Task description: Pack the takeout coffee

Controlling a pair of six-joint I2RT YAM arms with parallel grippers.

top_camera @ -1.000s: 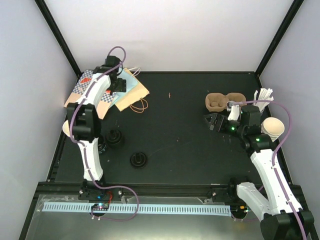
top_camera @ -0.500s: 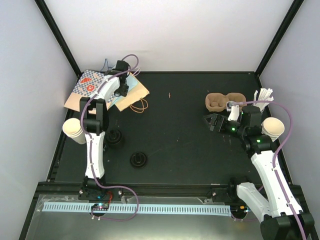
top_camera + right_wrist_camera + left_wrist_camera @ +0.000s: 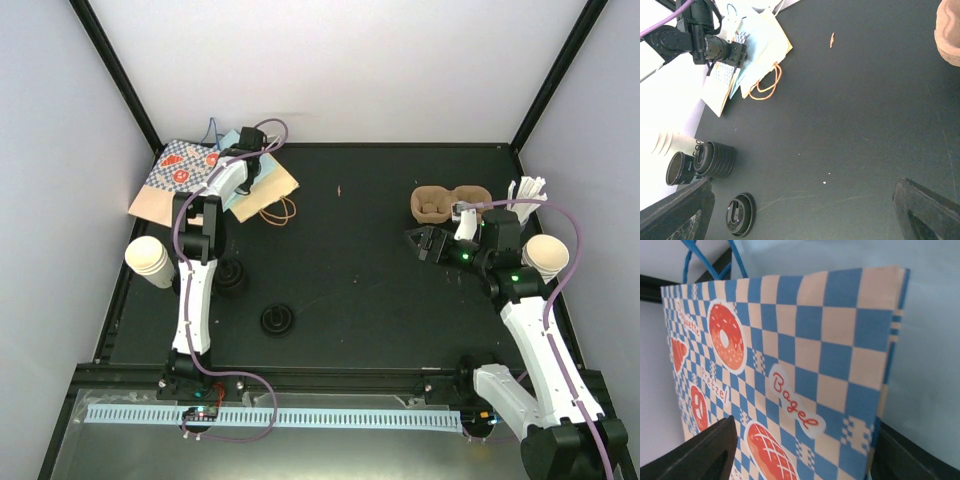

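The left arm has moved slightly to the right in the upper left of the top view. Its left gripper now faces the blue-checked paper bag with red circles, fingers spread wide on both sides of it; a grip I cannot see. The right gripper stays spread and empty, just below the brown moulded-pulp cup tray. The cream-tan paper cups and small round black plastic lids lie at left. I judge that the packing has not begun.

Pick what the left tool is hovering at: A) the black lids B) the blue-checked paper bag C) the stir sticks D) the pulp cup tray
B: the left tool is at the blue-checked paper bag, which fills the left wrist view; the cup tray lies across the table.
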